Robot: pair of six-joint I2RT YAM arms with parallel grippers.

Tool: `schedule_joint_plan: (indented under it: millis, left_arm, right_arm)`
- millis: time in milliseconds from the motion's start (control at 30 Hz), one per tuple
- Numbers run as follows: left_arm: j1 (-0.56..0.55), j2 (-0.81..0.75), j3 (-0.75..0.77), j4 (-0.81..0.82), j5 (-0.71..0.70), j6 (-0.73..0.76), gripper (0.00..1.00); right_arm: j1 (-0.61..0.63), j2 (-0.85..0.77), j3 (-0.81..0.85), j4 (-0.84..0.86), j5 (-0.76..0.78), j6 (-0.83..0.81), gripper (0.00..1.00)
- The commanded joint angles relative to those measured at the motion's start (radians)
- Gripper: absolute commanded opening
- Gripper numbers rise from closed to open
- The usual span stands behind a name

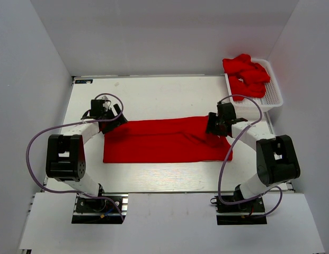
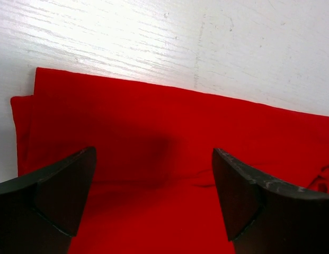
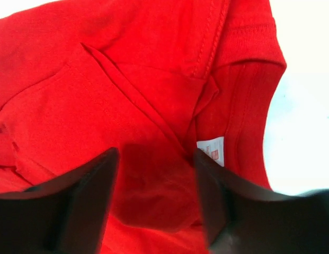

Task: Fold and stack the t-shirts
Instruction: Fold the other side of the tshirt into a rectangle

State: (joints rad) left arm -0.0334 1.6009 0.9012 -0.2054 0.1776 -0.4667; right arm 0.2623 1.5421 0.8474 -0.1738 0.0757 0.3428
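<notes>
Red t-shirt (image 1: 164, 142) is laid on the table (image 1: 153, 98), its ends overhung by left hand (image 1: 111, 120) and right hand (image 1: 218, 127), the left spread, the right closing.

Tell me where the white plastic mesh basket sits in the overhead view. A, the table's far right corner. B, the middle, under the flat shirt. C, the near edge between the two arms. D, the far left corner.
A: the white plastic mesh basket stands at the far right corner of the table, with crumpled red cloth shirts piled in it.
</notes>
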Motion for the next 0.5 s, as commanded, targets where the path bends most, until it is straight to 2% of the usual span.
schedule_joint_plan:
  millis: [0,33,133,200,300,400,467]
  left_arm:
    - [-0.007,-0.033,0.045,-0.015,-0.012,0.014,1.00]
    - [-0.007,-0.045,0.045,-0.015,-0.012,0.014,1.00]
    - [-0.007,-0.055,0.045,-0.037,-0.035,0.023,1.00]
    - [-0.007,-0.065,0.045,-0.037,-0.035,0.023,1.00]
    - [-0.007,-0.076,0.045,-0.037,-0.035,0.023,1.00]
    - [-0.007,-0.085,0.045,-0.037,-0.044,0.023,1.00]
    - [-0.007,-0.085,0.045,-0.046,-0.053,0.023,1.00]
  right_arm:
    - [-0.006,0.004,0.035,-0.004,0.000,0.018,0.61]
    - [-0.006,0.004,0.033,-0.003,-0.007,0.019,0.44]
    - [-0.008,-0.004,0.035,-0.018,-0.010,0.015,0.21]
    - [-0.006,-0.025,0.036,-0.027,-0.007,0.012,0.16]
    - [0.000,-0.056,0.033,-0.052,0.012,0.001,0.00]
    - [-0.002,-0.089,0.013,-0.037,-0.026,-0.059,0.00]
    - [0.000,-0.103,-0.013,-0.012,-0.126,-0.091,0.00]
